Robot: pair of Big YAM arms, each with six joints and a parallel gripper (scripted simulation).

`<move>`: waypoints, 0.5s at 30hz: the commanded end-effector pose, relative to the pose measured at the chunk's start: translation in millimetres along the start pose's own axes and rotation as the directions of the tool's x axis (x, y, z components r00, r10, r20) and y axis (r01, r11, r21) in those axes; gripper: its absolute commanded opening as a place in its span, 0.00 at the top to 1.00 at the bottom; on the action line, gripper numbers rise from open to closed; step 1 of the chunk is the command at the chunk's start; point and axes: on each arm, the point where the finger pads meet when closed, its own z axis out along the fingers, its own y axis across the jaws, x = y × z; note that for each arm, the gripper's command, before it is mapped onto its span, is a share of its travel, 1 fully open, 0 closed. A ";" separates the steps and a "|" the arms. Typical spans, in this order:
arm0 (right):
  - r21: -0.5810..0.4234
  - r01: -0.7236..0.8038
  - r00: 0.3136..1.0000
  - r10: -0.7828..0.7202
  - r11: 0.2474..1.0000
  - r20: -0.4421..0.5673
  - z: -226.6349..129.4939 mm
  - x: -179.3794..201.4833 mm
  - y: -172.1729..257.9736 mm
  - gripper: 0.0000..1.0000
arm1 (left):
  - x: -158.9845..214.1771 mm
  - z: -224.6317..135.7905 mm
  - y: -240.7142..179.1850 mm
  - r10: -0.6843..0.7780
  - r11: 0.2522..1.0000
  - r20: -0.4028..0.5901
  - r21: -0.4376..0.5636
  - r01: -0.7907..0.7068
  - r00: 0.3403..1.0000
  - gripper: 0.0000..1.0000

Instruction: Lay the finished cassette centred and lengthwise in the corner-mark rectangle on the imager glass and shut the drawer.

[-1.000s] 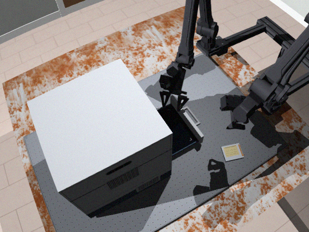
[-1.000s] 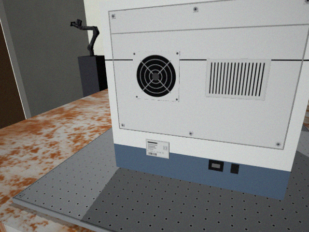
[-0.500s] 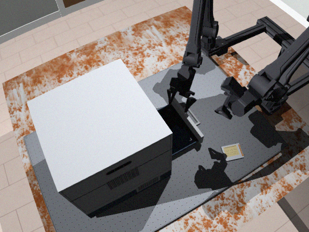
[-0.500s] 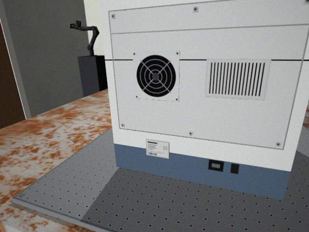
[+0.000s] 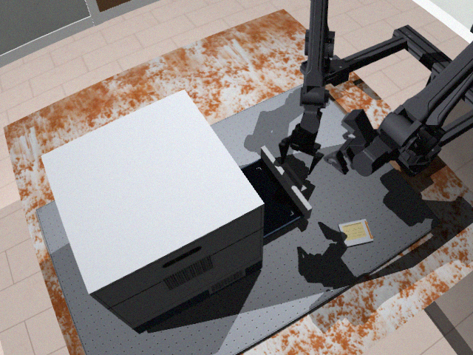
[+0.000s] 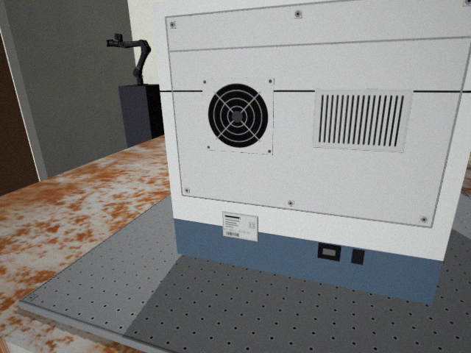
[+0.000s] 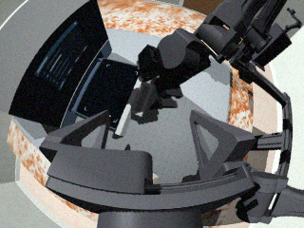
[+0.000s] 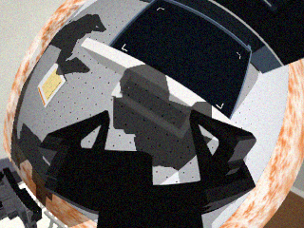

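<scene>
Right gripper [image 5: 295, 168] [image 8: 149, 113] and left gripper [image 5: 335, 160] [image 7: 149, 114] open and empty; FINISHED [image 5: 355, 232] [image 8: 51, 86] off the glass [image 5: 273, 194] [image 7: 106, 90] [image 8: 185, 52]

Nearest the wrist cameras are the two grippers, each with its fingers spread wide and nothing between them. The right one hangs over the handle [image 8: 157, 116] side of the drawer front [image 5: 303, 202] [image 7: 124, 121] [image 8: 92, 47]; whether it touches anything there, I cannot tell. The left one hangs near it, farther out from IM [image 5: 152, 183] [image 6: 342, 190] [image 7: 71, 57].

FINISHED lies flat on the perforated board [image 5: 267, 316] [image 6: 235, 304] [image 7: 176, 142], outside the drawer and apart from its front. Its yellow label faces up, with an orange strip along one edge. Neither gripper touches it.

The drawer stands out from IM, its dark glass exposed. All four pale corner marks [image 8: 124, 47] show in the right wrist view, with no cassette among them. The right arm's shadow falls across the drawer front and handle.

IM sits on the board, which rests on the orange-and-white table [image 5: 152, 76] [image 6: 114, 170] [image 7: 152, 14] [image 8: 287, 109]. The exterior view faces IM's back: a round fan grille [image 6: 238, 115], a slotted vent [image 6: 361, 120] and a blue base band [image 6: 285, 251]. Beyond IM in that view, a black arm [image 6: 144, 56] stands on a dark pedestal [image 6: 132, 109].

Both arms have shifted.
The right jaws [image 5: 295, 167] move towards the table's [image 5: 213, 72] [image 6: 95, 174] [image 7: 152, 14] [image 8: 287, 119] robot-side edge; the left jaws [image 5: 336, 149] move inward from its left edge.
</scene>
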 end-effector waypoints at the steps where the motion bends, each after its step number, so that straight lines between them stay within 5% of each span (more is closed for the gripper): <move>1: -0.001 0.047 0.999 -0.047 0.999 0.024 4.5 -19.2 11.1 0.00 | 1.4 4.1 8.7 -0.015 1.000 0.008 -0.009 0.015 1.000 0.00; 15: -0.162 0.191 0.966 -0.155 0.968 0.208 -1.2 -85.8 27.4 0.00 | 116.4 43.3 43.5 -0.372 0.926 -0.241 -0.162 0.341 0.896 0.00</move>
